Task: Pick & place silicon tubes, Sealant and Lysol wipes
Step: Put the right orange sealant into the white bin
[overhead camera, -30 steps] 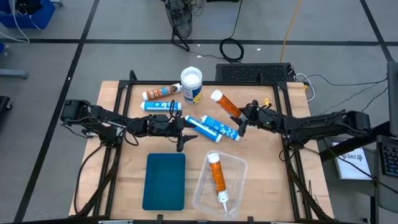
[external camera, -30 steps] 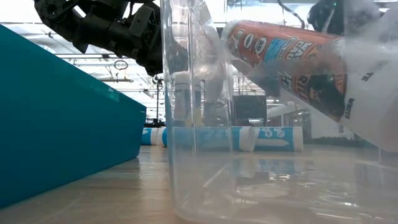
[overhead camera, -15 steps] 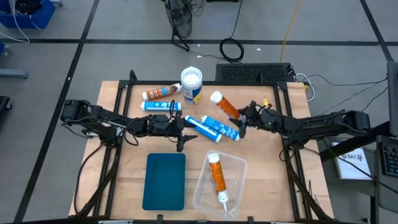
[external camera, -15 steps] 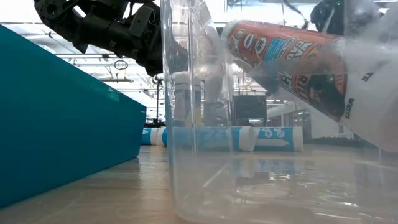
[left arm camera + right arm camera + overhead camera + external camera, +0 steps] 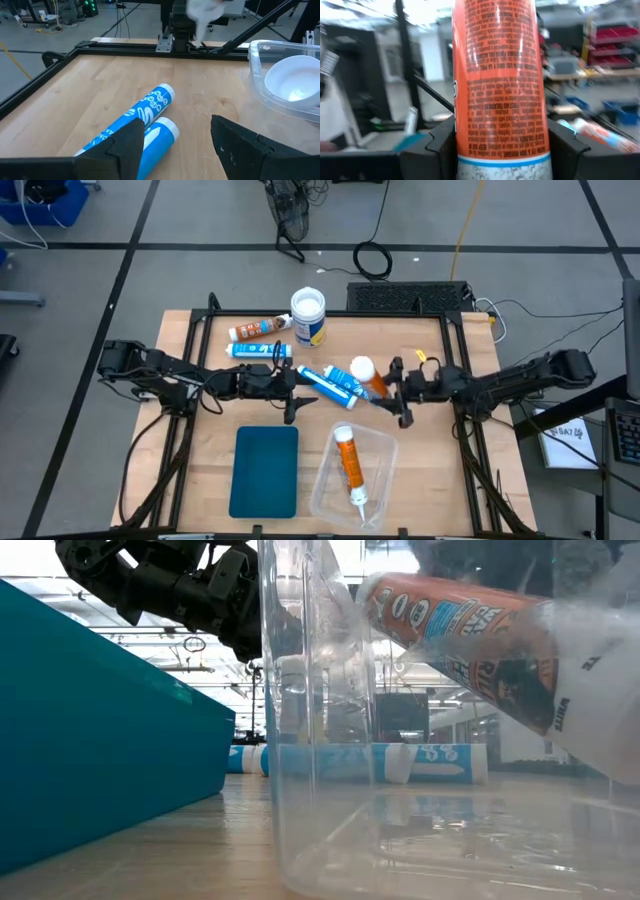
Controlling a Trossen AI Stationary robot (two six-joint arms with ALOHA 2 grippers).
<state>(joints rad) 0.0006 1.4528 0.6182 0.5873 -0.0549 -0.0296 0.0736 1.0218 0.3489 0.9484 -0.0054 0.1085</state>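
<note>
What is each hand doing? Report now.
Left hand: open, empty, above the blue tubes.
Right hand: shut on the orange tube.

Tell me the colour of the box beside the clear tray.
Teal box, best in the high view.

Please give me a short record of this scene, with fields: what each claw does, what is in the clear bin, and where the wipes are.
right claw: shut on orange tube, lifted near table middle
left claw: open, empty, beside blue tubes
clear bin: one orange tube inside
wipes: upright at far edge
teal box: left of bin
</note>
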